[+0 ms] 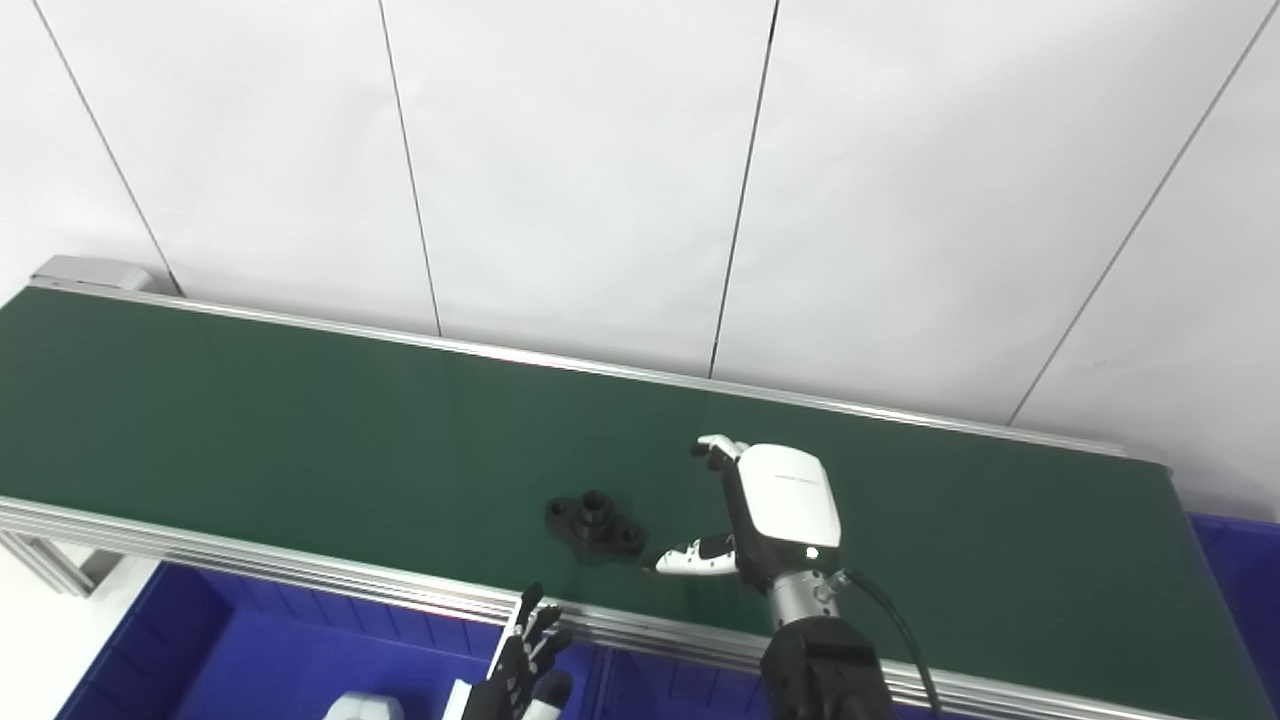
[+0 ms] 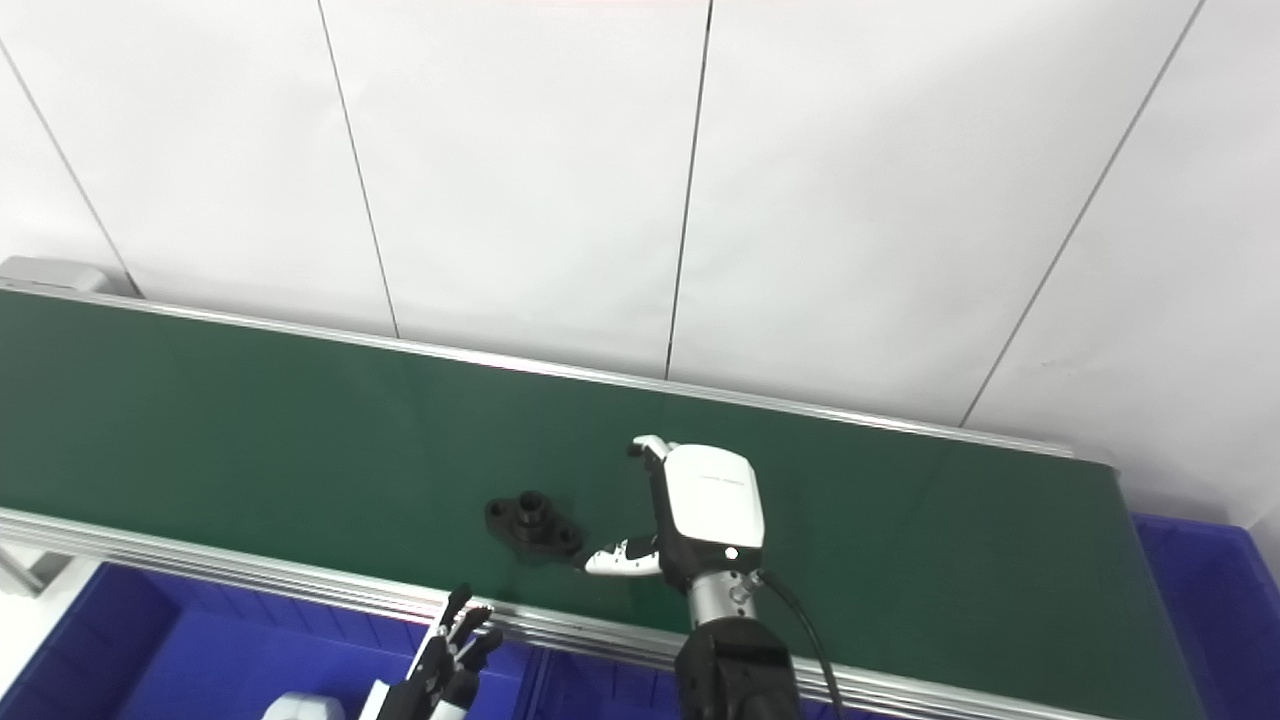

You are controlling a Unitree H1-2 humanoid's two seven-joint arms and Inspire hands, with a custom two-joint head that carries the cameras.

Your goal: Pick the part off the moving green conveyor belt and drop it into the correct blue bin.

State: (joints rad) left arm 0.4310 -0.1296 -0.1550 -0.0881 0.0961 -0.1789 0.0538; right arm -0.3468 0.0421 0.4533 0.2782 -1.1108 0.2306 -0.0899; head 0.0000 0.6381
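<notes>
A small black part (image 1: 594, 523) with a round hub and two flat ears lies on the green conveyor belt (image 1: 300, 420), near its front rail. My right hand (image 1: 760, 505) hovers over the belt just right of the part, open, thumb low and fingers spread toward it, not touching. My left hand (image 1: 525, 660) sits below the front rail over a blue bin (image 1: 250, 650), fingers up and apart, holding nothing.
A silver rail (image 1: 300, 580) edges the belt's front. Blue bins run beneath it, another blue bin (image 1: 1240, 570) showing at the far right. A white object (image 1: 362, 707) peeks in at the bottom edge. A white panelled wall stands behind.
</notes>
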